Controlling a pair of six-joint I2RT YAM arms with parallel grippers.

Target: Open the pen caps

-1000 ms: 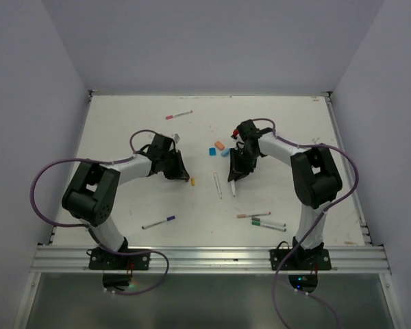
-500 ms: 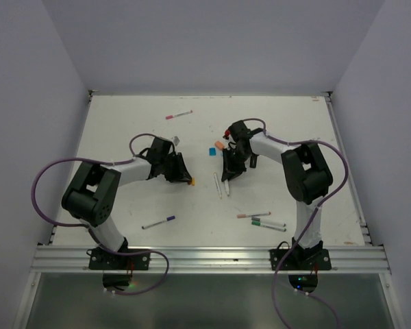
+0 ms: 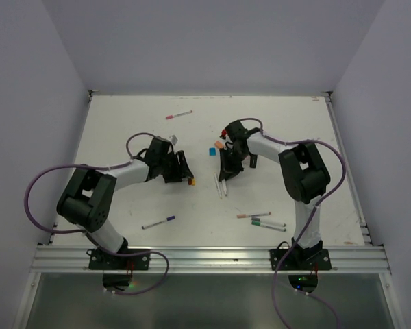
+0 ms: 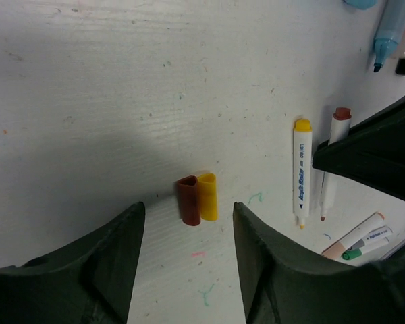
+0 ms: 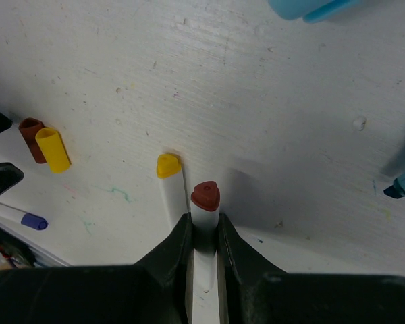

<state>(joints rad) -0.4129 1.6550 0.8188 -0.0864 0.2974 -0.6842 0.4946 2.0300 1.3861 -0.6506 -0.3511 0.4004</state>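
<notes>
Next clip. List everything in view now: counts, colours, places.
table: one, white
brown-red cap: one, mid-table, touching yellow cap
yellow cap: one, beside it
blue cap, orange cap: one each, centre
blue highlighter: one, uncapped, by right arm
yellow-ended pen: one, white, beside gripped pen
brown-red-ended pen: one, white, in right pincer
pink-capped pen: one, far side
purple-capped pen: one, near left
pen cluster: three, mixed caps, near right
left pincer: one, black, open, facing the small caps
right pincer: one, black, shut on brown-red-ended pen
</notes>
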